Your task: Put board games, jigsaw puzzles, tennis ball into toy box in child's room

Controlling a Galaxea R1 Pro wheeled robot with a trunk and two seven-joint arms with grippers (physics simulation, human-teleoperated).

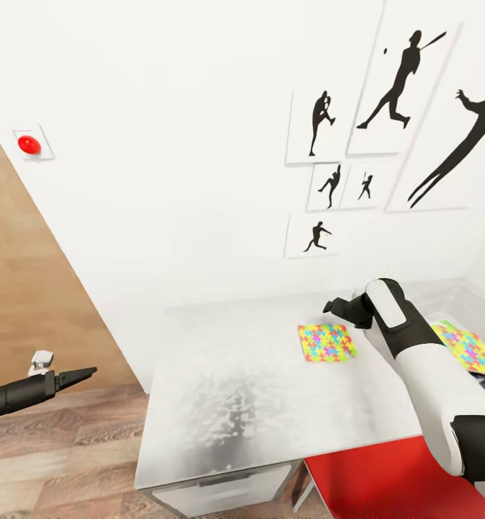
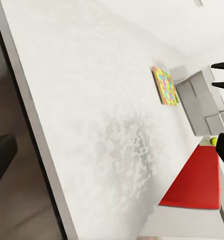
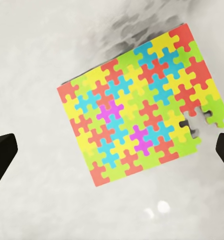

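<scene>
Right wrist view is looking down on a jigsaw puzzle [image 3: 139,102] lying flat on the table [image 3: 37,65]; my right gripper [image 3: 112,152] is hanging above it, fingers spread wide, gripping nothing.

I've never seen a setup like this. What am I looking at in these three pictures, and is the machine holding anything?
These are simulator renders of a two-armed robot. The big picture comes from a camera on its head, looking down over a grey table. The other two come from cameras near each gripper. The right gripper hangs open above a colourful jigsaw puzzle lying flat on the table, with a few pieces missing at one corner. A second puzzle lies in the toy box beyond the right arm. The left gripper waits out over the wood floor, beside the table. Neither gripper holds anything.
</scene>
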